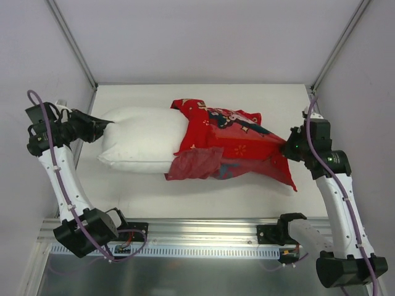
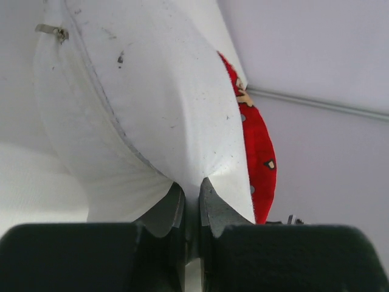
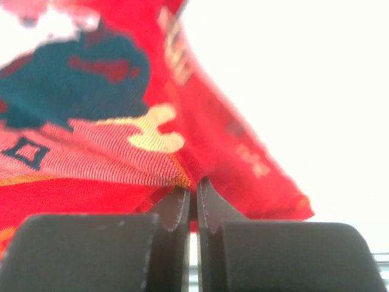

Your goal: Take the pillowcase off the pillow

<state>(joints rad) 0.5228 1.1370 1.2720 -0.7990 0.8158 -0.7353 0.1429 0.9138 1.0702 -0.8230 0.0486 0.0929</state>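
The white pillow point(image 1: 143, 140) is held up above the table, its left half bare, its right half inside the red printed pillowcase point(image 1: 231, 143). The case's open edge is folded back, showing duller red lining point(image 1: 194, 165). My left gripper point(image 1: 106, 125) is shut on the pillow's left end; the left wrist view shows the white fabric point(image 2: 152, 115) pinched between the jaws, with the pillowcase point(image 2: 258, 152) behind. My right gripper point(image 1: 286, 147) is shut on the pillowcase's right end; the right wrist view shows red fabric point(image 3: 121, 152) pinched between its jaws.
The white table point(image 1: 203, 191) is walled by grey panels at the left, right and back. A metal rail point(image 1: 203, 231) with the arm bases runs along the near edge. A small zipper pull point(image 2: 56, 30) shows on the pillow seam.
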